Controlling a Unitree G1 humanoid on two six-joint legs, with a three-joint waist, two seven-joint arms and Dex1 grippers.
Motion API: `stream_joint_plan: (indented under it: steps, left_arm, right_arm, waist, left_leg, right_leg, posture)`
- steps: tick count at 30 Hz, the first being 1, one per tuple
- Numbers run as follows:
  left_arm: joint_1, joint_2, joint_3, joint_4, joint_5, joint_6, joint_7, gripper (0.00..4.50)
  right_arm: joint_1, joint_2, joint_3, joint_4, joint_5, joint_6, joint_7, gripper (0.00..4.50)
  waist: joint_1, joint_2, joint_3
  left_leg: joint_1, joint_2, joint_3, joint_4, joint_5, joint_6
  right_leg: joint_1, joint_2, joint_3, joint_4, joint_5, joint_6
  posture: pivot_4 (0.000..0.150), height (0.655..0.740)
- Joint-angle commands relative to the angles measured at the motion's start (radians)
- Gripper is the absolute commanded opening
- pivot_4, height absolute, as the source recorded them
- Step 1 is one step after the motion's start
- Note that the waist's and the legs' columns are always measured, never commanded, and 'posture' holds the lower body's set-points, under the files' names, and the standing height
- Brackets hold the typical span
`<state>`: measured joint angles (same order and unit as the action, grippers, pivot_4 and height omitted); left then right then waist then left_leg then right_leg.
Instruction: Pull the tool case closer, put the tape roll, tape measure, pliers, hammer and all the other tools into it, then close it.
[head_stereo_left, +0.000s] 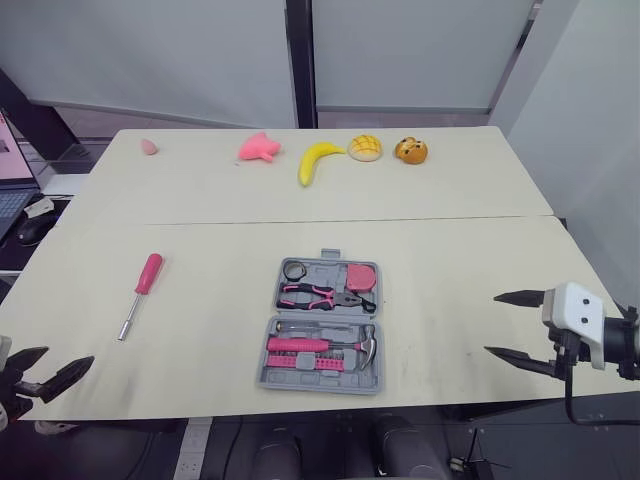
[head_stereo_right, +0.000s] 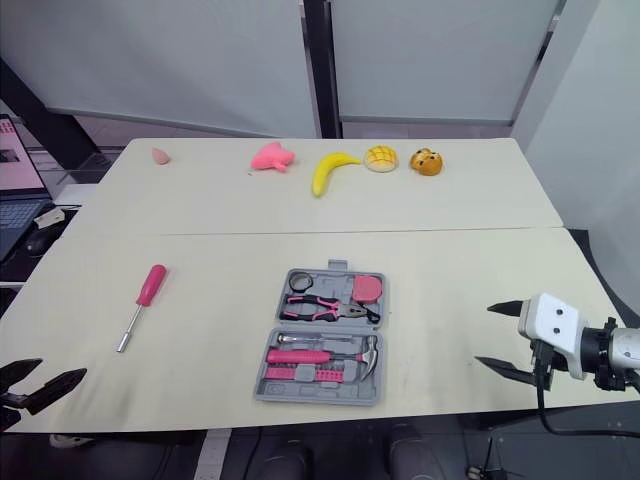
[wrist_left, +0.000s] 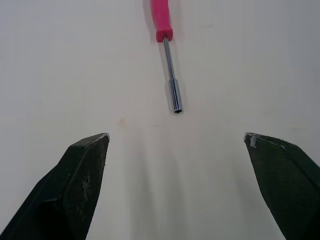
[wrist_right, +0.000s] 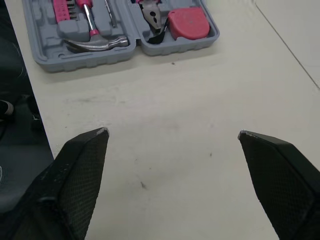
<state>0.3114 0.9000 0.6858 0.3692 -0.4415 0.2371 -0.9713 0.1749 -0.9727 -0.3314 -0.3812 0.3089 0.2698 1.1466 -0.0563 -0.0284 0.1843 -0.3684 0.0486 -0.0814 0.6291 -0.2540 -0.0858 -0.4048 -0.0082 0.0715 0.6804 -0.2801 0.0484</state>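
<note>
- One tool is lying outside the case (head_stereo_left: 318, 387): the screwdriver (head_stereo_left: 138, 297), resting on bare table (head_stereo_left: 450, 260) well to the case's left.
- The tape roll (head_stereo_left: 294, 270), tape measure (head_stereo_left: 360, 276), pliers (head_stereo_left: 320, 295) and hammer (head_stereo_left: 365, 345) are sitting in the open case, so I am judging that fetching the screwdriver is the step in hand.
- My left gripper (head_stereo_left: 70, 355) is hovering at the front-left edge, jaws apart and empty. My right gripper (head_stereo_left: 490, 323) is hanging near the front-right edge, also jaws apart and empty.
- The next move is calling for a forward left reach and a low pinch on the shaft.
- Open room is surrounding the screwdriver, and the case is sitting near the front edge.
</note>
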Motion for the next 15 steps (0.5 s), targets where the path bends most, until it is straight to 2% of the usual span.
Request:
stream_joint_plan:
  steps: [1, 9, 15]
  left_arm:
    - [0.006, -0.003, 0.041, -0.041, -0.020, 0.020, 0.014, 4.50]
    - [-0.108, 0.000, 0.006, -0.074, -0.038, 0.142, 0.100, 4.50]
    - [-0.267, -0.033, -0.081, -0.063, -0.016, 0.265, 0.219, 4.50]
  right_arm:
    - [-0.016, 0.001, -0.036, 0.031, 0.015, 0.005, -0.023, 4.46]
    - [-0.073, 0.003, -0.026, -0.003, 0.063, 0.053, -0.059, 4.46]
    - [-0.262, 0.066, 0.077, -0.159, 0.173, 0.168, -0.147, 4.46]
  waist:
    - [0.000, 0.000, 0.000]
    - [0.000, 0.000, 0.000]
    - [-0.002, 0.000, 0.000]
  left_leg:
    - [0.000, 0.000, 0.000, 0.000, 0.000, 0.000]
    - [0.001, 0.000, 0.000, 0.000, 0.000, 0.000]
    - [0.001, 0.000, 0.000, 0.000, 0.000, 0.000]
  right_leg:
    - [0.000, 0.000, 0.000, 0.000, 0.000, 0.000]
    - [0.000, 0.000, 0.000, 0.000, 0.000, 0.000]
    - [0.000, 0.000, 0.000, 0.001, 0.000, 0.000]
  posture:
    - [0.150, 0.7400]
    - [0.150, 0.7400]
    - [0.150, 0.7400]
